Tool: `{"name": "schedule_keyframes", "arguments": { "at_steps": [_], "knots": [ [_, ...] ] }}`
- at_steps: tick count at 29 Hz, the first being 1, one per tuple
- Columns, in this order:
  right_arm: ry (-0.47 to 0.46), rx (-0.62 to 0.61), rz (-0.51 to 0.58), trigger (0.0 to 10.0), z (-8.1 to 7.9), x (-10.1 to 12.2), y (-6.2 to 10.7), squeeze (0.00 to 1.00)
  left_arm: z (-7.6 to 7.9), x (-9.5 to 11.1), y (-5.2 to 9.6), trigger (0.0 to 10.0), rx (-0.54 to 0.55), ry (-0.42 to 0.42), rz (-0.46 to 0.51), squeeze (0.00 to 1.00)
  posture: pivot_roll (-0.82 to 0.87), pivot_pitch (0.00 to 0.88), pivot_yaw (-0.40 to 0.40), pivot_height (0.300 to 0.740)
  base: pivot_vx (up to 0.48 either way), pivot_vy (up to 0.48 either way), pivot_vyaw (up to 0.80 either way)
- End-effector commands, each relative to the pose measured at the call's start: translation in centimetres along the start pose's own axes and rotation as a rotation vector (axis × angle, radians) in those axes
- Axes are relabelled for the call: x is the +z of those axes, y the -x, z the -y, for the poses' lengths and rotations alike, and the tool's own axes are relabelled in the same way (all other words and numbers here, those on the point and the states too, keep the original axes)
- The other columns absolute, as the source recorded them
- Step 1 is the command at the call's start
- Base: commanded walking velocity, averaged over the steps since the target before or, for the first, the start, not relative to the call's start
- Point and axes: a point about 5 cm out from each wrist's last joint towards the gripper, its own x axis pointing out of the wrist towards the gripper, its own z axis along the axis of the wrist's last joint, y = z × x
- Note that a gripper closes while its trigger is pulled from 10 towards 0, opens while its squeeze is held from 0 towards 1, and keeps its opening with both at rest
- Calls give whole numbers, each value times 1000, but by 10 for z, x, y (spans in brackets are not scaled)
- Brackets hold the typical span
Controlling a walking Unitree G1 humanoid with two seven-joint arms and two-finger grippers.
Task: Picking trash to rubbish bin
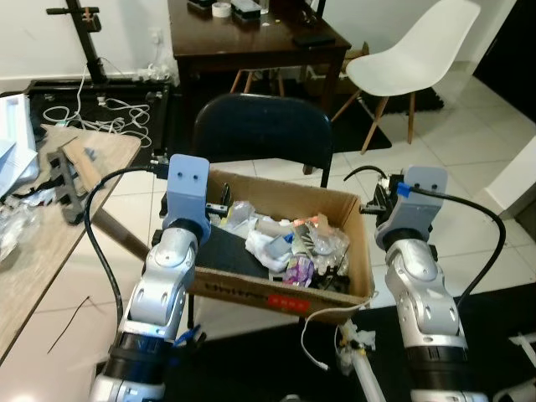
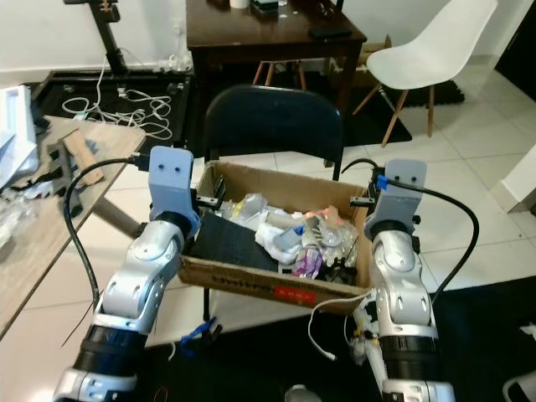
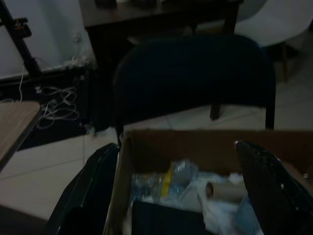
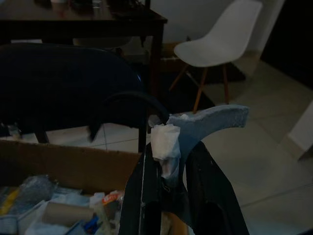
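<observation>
Left eye view. We list a cardboard box (image 1: pixel 280 251) at centre, resting on the seat of a dark chair (image 1: pixel 262 130) and serving, we judge, as the rubbish bin. It holds wrappers, a cardboard tube and clear plastic, heaped toward its 3 o'clock side. Our left arm (image 1: pixel 167 276) stands at the box's 9 o'clock wall, our right arm (image 1: pixel 417 268) at its 3 o'clock corner. More litter (image 1: pixel 356 343) lies on the floor at 5 o'clock. A wooden tabletop (image 1: pixel 50 226) with clutter sits at 9 o'clock, a white chair (image 1: pixel 414 50) at 1 o'clock, a dark tabletop (image 1: pixel 251 38) at 12.

Right eye view. Same scene; a white cable (image 2: pixel 322 339) hangs below the box's front edge at 6 o'clock.

Left wrist view. Dim. The left tool (image 3: pixel 178 196) is spread wide, one finger outside the box wall, the other above the contents. It holds nothing.

Right wrist view. The right tool (image 4: pixel 168 169) is narrow, pinching a curved grey strip with a crumpled white bit on it between its fingers. The strip hangs just outside the box's corner, not yet over the opening; we judge it is carried there for dropping and needs a shift inward before release.
</observation>
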Motion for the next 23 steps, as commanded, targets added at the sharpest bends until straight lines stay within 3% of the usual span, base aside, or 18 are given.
{"name": "schedule_keyframes", "arguments": {
  "at_steps": [1, 7, 23],
  "knots": [
    [-16, 23, -13, 10000, -6, -4, 1, 0, -2, -4, 2, 10000, 6, 7, -9, 0, -28, 119, -4, 740, 398, 0, 0],
    [-14, 31, -20, 10000, -7, -5, 1, 0, -3, -4, 3, 10000, 10, 8, -10, 0, -31, 120, -6, 740, 389, 0, 0],
    [-44, 93, -63, 10000, -11, -17, 1, 0, -4, -6, 3, 10000, 29, -1, -9, 0, -29, 132, -10, 740, 0, 0, 0]
  ]
}}
